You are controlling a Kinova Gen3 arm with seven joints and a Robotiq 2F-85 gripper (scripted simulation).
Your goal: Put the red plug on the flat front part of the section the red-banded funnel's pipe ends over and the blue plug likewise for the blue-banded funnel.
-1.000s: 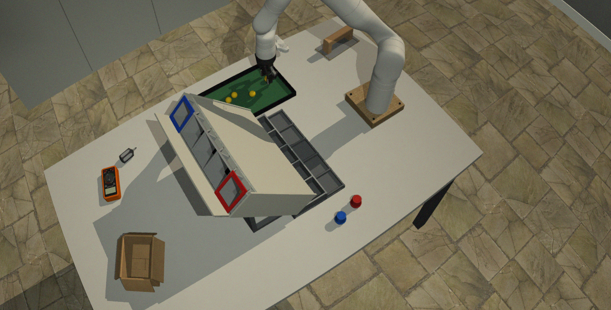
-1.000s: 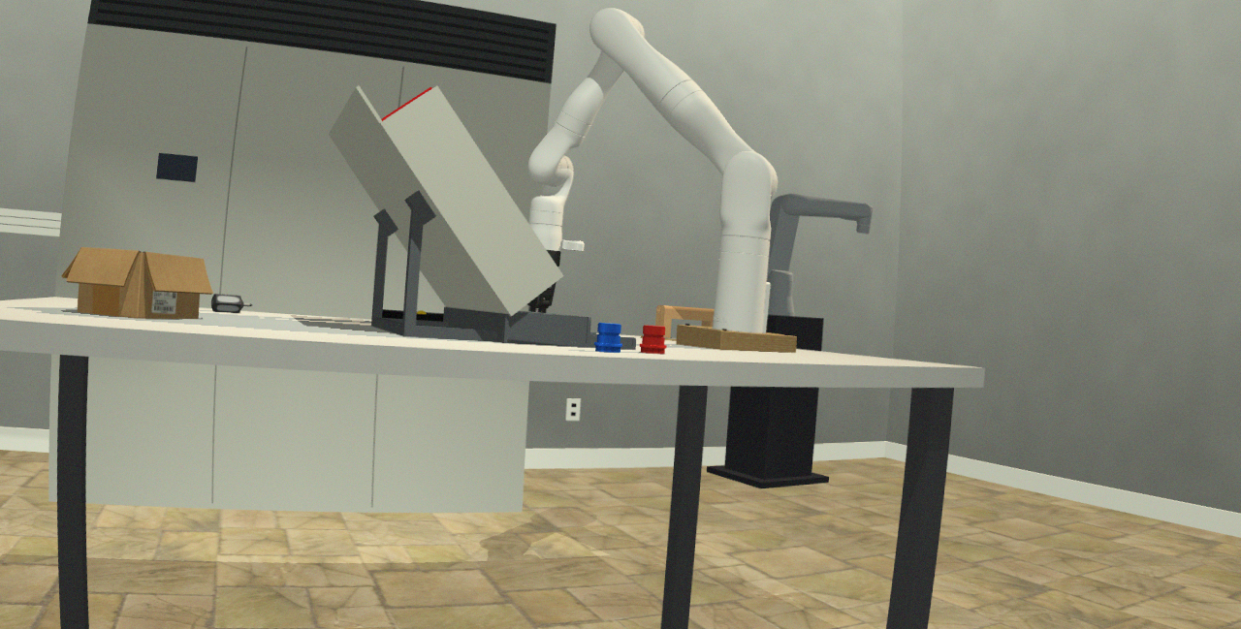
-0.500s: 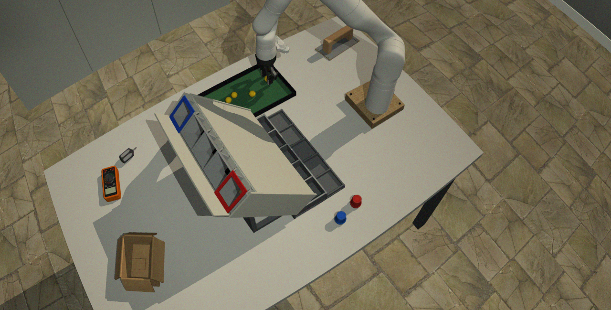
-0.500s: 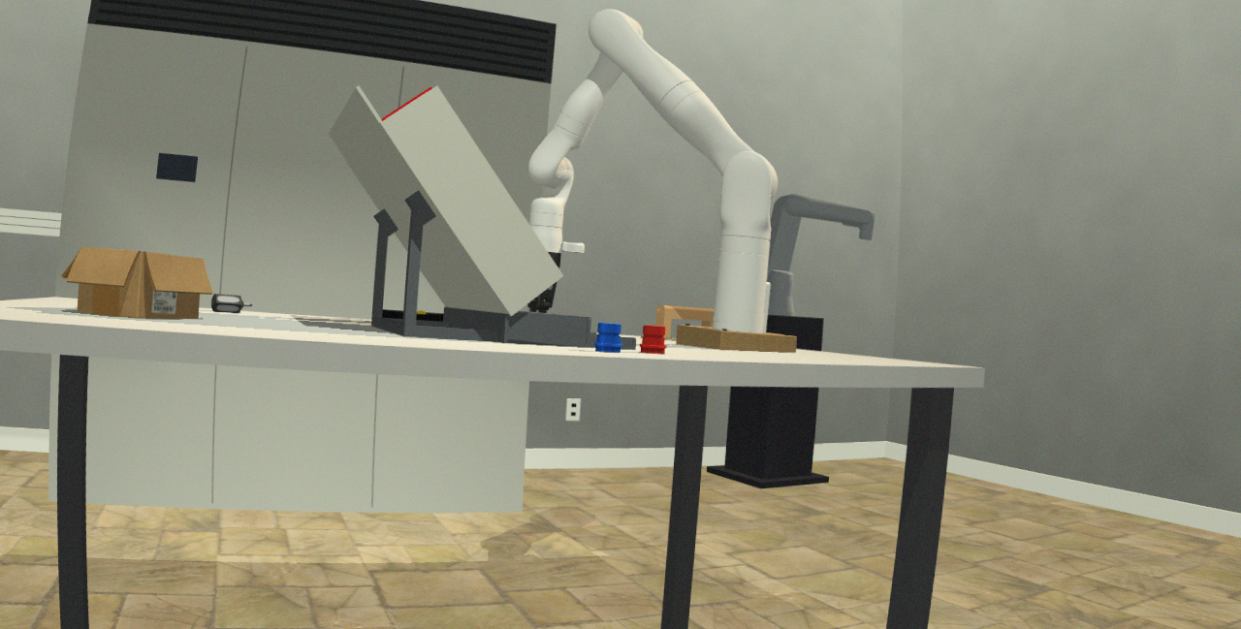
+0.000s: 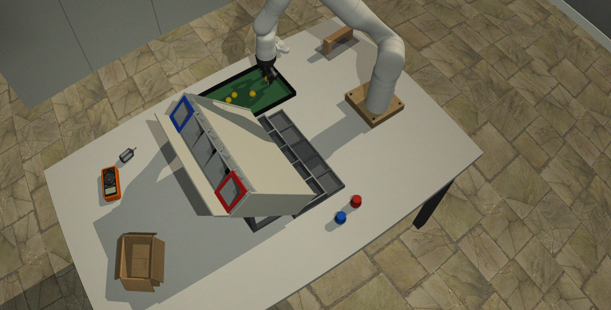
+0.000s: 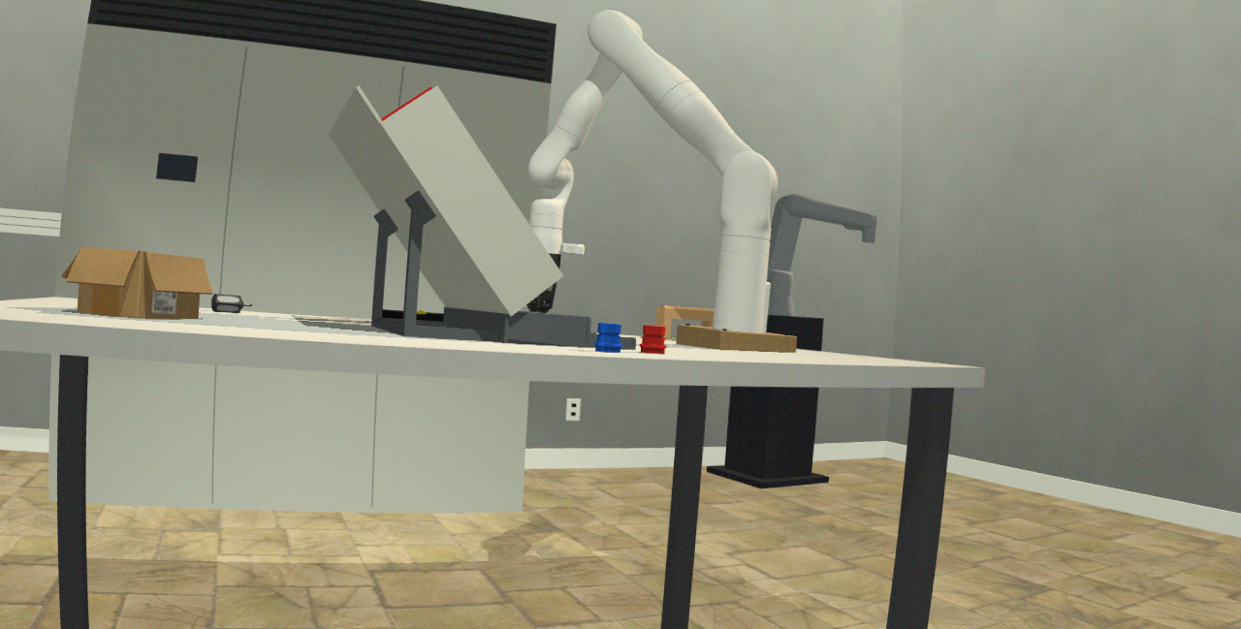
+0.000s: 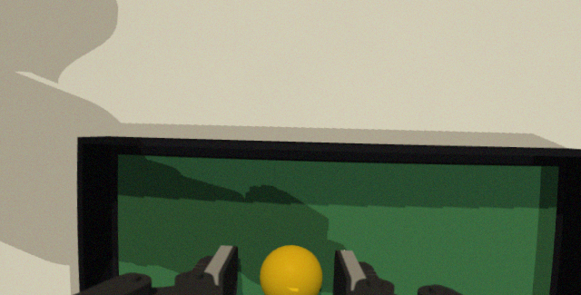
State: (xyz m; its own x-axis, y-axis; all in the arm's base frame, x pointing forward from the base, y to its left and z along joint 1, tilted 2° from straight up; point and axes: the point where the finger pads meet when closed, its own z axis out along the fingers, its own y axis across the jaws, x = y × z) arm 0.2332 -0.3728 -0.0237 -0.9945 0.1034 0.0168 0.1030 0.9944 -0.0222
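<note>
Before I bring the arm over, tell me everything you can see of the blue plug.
The blue plug is a small, stepped round piece, plain blue, perhaps plastic. It stands upright on the table, its wider ringed part below a narrower top. The red plug is beside it, not touching. Nothing grips it.

The pale table (image 5: 410,158) (image 6: 824,369) bears a box (image 5: 160,261) (image 6: 104,297) at the top view's lower left, a multimeter (image 5: 110,184) at left, two plugs right of bottom centre, a tray (image 5: 291,92) (image 7: 318,151) at upper centre and a wooden base (image 5: 358,106) (image 6: 737,338) at upper right.
</note>
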